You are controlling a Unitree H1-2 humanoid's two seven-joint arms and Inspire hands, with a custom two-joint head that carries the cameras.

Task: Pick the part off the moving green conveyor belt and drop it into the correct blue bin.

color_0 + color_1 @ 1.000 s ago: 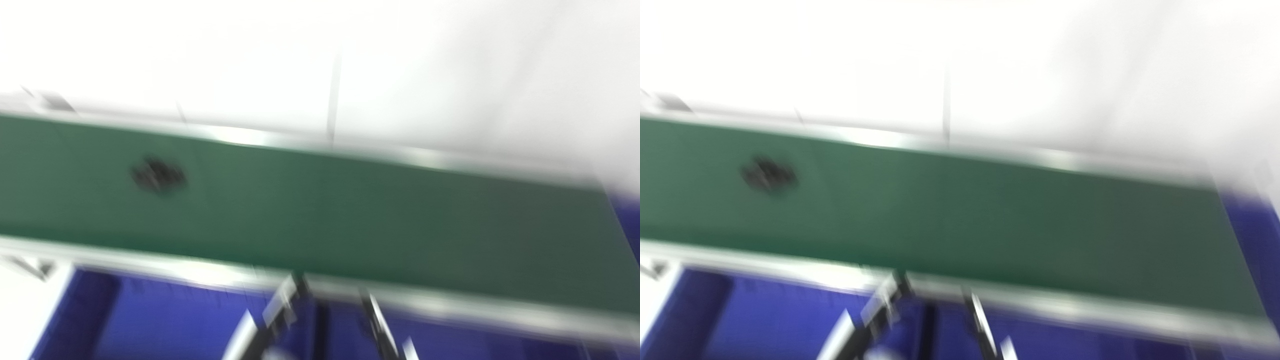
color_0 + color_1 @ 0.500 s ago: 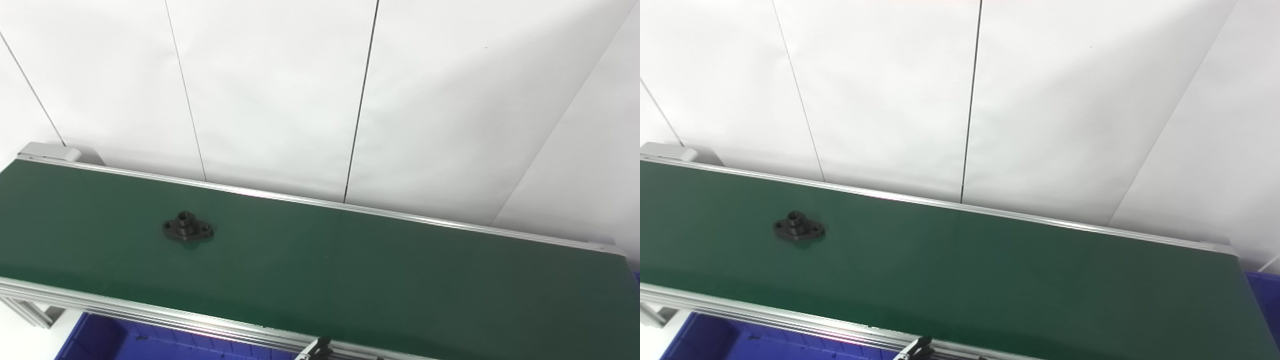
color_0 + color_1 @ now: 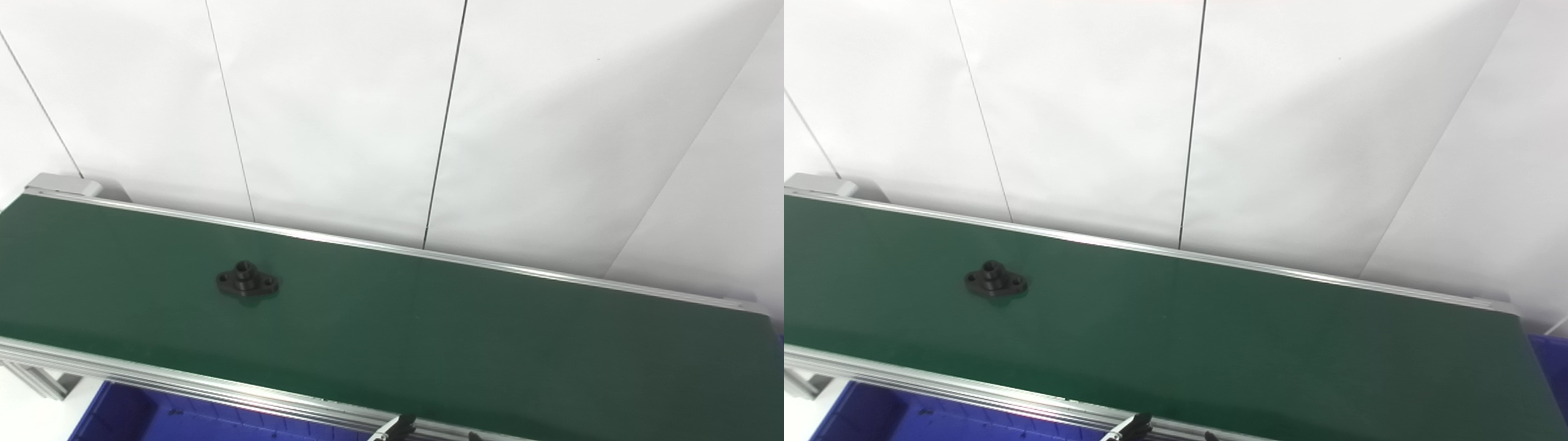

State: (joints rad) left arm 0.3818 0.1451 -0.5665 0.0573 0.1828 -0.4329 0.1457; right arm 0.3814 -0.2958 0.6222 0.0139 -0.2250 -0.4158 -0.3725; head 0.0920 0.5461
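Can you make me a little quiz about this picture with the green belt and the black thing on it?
1. True or false: the black part is lying on the green conveyor belt.
2. What colour is the bin peeking out below the belt's near rail? A) red B) blue C) yellow
3. Fill in the gap: the part sits nearer the belt's ____ end in the picture (left or right).

Key:
1. True. It lies flat on the belt, and nothing is touching it.
2. B, blue.
3. Left. Neither whole hand shows; only small dark tips show at the bottom edge.
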